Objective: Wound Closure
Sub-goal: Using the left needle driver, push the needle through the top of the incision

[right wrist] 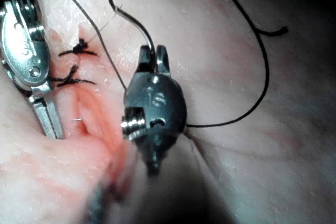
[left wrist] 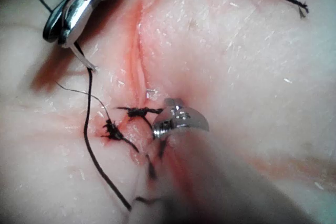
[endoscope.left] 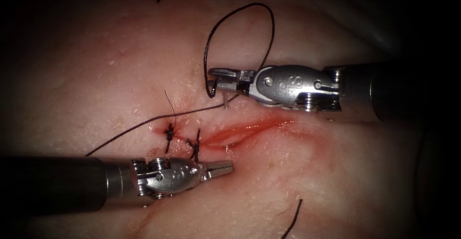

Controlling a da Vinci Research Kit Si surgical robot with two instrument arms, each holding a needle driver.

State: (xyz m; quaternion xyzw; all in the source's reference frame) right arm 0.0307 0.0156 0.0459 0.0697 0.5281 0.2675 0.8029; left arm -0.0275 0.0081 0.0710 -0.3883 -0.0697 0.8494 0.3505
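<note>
While the right tool point(endoscope.left: 214, 76) sits above the cut point(endoscope.left: 245, 129), its jaws are closed on the needle point(endoscope.left: 224, 100), and you can see why it's held there: the grip is near the thread end of the curve, with a short pale stretch of steel dropping below the jaws toward the tissue point(endoscope.left: 120, 56), so the free length points down at the upper edge of the wound. I can't tell whether the point has entered the tissue. From the jaws the thread point(endoscope.left: 240, 23) loops high, comes back down, then trails off left across the tissue.

Down below the cut, the left tool point(endoscope.left: 225, 167) lies just beside the wound with its jaws closed and nothing in them. My read is it's parked close by, ready to help.

Two dark stitches point(endoscope.left: 182, 138) already cross the left end of the cut; the right stretch is open, glistening with red fluid point(endoscope.left: 259, 124). The tissue is pale, moist and soft-looking. Loose cut ends of thread point(endoscope.left: 293, 217) lie well apart from the work. The surroundings are dark; no bench visible.
</note>
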